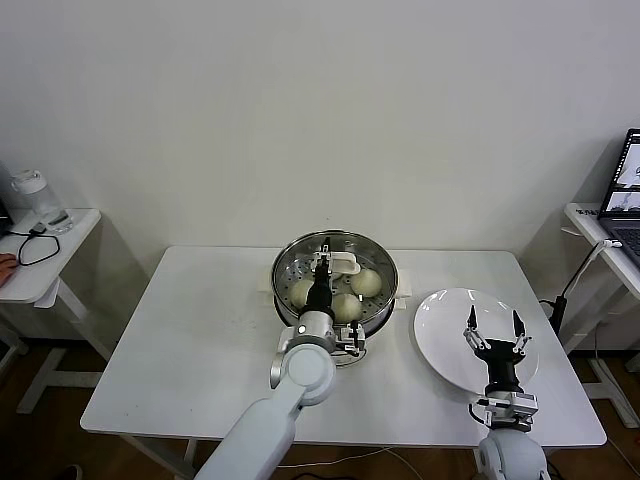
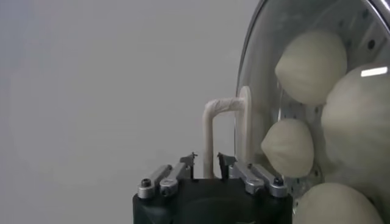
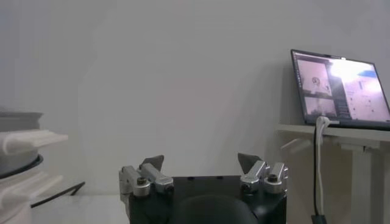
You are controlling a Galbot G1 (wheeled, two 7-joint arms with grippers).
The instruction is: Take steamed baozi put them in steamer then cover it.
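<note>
Four baozi (image 2: 311,66) sit in the steamer (image 1: 290,262), glass lid (image 2: 259,73) on. Left gripper (image 2: 207,162) straddles the lid handle (image 2: 213,131), fingers slightly apart; only letting go seems left. Right gripper (image 1: 493,330) gapes over the plate (image 1: 440,335) beside the steamer.

two glossy white rounded arms were seen, each ended by a black wrist block. the left gripper (image 2: 207,163) and right gripper (image 3: 202,164) carried silver, screw-fastened finger mounts with dark pointed tips.

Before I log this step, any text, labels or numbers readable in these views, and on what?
Laptop screen on the side desk: windows showing, contents too small to read.
Steamer, glass cover, plate: no markings visible.
Bottle on the other side table: no legible label.
No text can be read anywhere.
</note>
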